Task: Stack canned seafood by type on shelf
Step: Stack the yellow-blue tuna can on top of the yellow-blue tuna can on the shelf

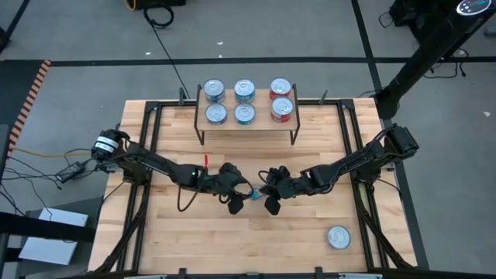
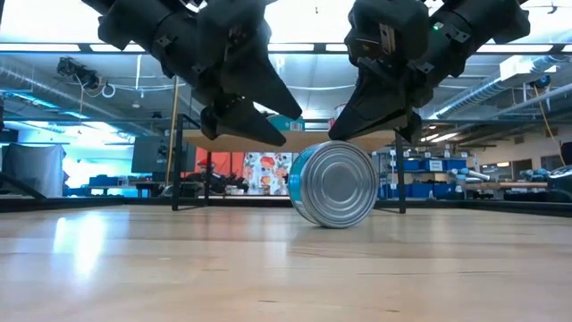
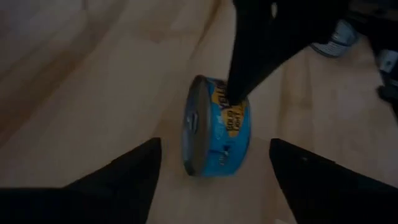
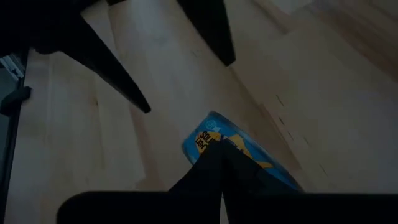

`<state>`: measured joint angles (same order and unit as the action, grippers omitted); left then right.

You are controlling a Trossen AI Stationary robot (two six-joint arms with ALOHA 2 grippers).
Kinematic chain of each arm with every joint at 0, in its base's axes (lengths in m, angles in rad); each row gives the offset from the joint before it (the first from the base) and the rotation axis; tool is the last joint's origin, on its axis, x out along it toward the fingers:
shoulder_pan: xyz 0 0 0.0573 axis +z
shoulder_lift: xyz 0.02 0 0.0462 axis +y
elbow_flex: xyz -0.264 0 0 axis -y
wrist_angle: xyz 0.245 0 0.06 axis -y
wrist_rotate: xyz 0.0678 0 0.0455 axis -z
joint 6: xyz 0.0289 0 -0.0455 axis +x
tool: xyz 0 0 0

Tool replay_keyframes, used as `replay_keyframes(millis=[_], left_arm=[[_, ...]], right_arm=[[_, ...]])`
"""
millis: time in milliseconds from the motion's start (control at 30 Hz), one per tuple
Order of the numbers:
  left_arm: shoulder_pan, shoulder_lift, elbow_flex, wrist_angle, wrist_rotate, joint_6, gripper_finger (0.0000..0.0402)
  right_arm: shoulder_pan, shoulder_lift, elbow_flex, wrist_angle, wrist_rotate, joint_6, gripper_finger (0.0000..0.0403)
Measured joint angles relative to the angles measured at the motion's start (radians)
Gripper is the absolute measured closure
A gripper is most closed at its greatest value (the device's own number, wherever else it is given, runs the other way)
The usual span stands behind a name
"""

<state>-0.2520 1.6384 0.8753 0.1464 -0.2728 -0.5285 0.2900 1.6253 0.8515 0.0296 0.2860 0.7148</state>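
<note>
- Mid-desk there's a teal-labelled tin [image 2: 333,184] standing on its edge, shiny end facing the low camera, label wrapped around the side. It isn't lying flat the way the stacked ones are.
- The left tool [image 1: 241,198] sits right beside it with its fingers spread wide. The wrist view shows the tin in the gap between them but not touched by either finger.
- The right tool [image 1: 268,198] is pinched narrow, tips together, and its point is resting on or just over the top of the tin's rim. It looks like it's steadying the tin rather than gripping it.
- The shelf [image 1: 248,122] at the back of the desk already carries six tins: two blue columns and a red pair [image 1: 281,99] on the right.
- One more tin [image 1: 338,237] lies flat near the front right corner of the desk, well apart from everything.
- Best guess on the step: getting the tipped tin into a graspable pose. Next up would be laying it flat or closing the left fingers across it, then carrying it to the matching teal column. Round tin on edge could easily roll off.
</note>
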Motion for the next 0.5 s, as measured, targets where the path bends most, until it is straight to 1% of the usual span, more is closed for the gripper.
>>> replay_keyframes(millis=[100, 200, 433, 500], left_arm=[[0.000, 0.010, 0.000, 0.001, -0.025, 0.005, 0.0081], [0.001, 0.025, 0.000, 0.048, -0.027, 0.024, 0.0069], [-0.001, 0.082, 0.045, 0.063, -0.015, 0.024, 0.0064], [-0.001, 0.091, 0.065, 0.032, -0.028, 0.028, 0.0064]], right_arm=[[-0.005, 0.000, 0.000, 0.000, -0.003, -0.004, 0.0392], [-0.011, 0.000, 0.000, 0.005, -0.004, -0.009, 0.0392], [-0.018, 0.002, -0.001, 0.019, -0.004, -0.017, 0.0392], [-0.018, 0.002, -0.001, 0.019, -0.003, -0.018, 0.0392]])
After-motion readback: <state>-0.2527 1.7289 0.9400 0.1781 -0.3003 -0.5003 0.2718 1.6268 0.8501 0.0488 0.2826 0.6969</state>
